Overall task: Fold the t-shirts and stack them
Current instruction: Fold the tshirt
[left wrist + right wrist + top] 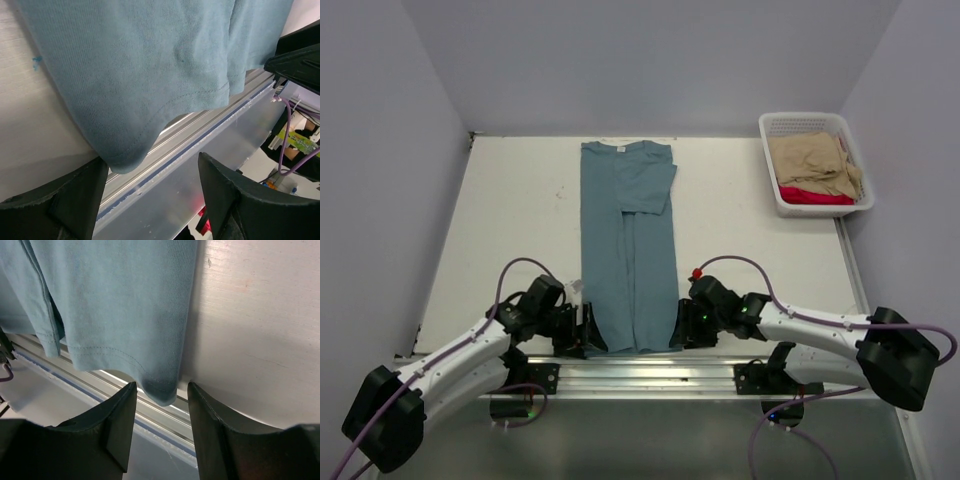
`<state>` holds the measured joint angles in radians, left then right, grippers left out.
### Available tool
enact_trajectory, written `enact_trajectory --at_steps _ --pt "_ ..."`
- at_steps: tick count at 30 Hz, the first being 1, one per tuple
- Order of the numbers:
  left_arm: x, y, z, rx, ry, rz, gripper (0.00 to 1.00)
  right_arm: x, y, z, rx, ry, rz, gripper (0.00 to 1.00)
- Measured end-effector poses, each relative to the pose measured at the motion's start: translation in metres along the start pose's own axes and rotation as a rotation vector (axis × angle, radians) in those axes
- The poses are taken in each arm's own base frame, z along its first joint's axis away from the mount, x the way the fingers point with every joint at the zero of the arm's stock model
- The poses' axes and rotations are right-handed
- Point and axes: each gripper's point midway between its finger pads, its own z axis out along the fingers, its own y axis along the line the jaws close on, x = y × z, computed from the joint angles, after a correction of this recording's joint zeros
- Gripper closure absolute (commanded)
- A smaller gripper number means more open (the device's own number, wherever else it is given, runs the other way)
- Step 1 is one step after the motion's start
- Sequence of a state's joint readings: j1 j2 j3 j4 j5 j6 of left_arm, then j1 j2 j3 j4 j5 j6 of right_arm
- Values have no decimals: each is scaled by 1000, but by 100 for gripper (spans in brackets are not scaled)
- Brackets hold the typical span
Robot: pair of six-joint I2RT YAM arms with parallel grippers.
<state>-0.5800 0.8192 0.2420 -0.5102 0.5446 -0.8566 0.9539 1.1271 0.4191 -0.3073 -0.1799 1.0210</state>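
The teal-blue t-shirt (628,240) lies folded into a long narrow strip down the middle of the table, collar at the far end and hem hanging over the near edge. My left gripper (588,335) is at its near left corner. In the left wrist view the jaws (150,190) are open, and that corner (125,155) droops against the left finger (55,200). My right gripper (682,330) is at the near right corner. Its jaws (160,407) are open, with the hem corner (161,390) hanging just between the fingertips and not pinched. A tan t-shirt (812,160) and a red t-shirt (817,197) lie in the basket.
The white mesh basket (800,119) stands at the table's far right corner. An aluminium rail (650,372) runs along the near edge under the hem. Walls close in the table on the left, back and right. Purple cables (525,262) loop above both arms.
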Motion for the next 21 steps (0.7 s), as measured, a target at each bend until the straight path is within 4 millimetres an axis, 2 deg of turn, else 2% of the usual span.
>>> enact_trajectory --at_steps 1,4,5,7,8,10,11,13,14,15,17,21 --pt "0 -1 0 1 1 3 24 0 0 0 1 0 1 51" --pt "0 1 2 -9 2 1 35 -1 1 2 -1 -2 4 55" --pt "0 2 3 -15 0 -3 45 -2 1 3 0 -3 5 56" --pt "1 6 4 -33 -1 -10 55 -3 3 5 -3 -4 8 59" --pt "1 8 5 -43 -3 -13 67 -3 3 6 -3 -4 8 60" --pt "1 13 7 -64 -7 -14 78 -5 5 8 -8 -6 9 64" --pt "1 16 7 -76 -9 -16 89 -5 6 9 -10 -6 9 66" --pt "2 19 8 -88 -12 -17 100 -6 7 10 -12 -10 7 74" --pt "1 19 8 -90 -14 -17 100 -6 6 11 -8 -10 7 79" --pt "1 19 8 -91 -16 -14 100 -6 5 11 -5 -8 8 89" --pt "2 19 8 -92 -17 -9 100 -6 3 12 2 -10 6 98" --pt "1 18 8 -93 -21 1 100 -5 2 12 3 -11 8 100"
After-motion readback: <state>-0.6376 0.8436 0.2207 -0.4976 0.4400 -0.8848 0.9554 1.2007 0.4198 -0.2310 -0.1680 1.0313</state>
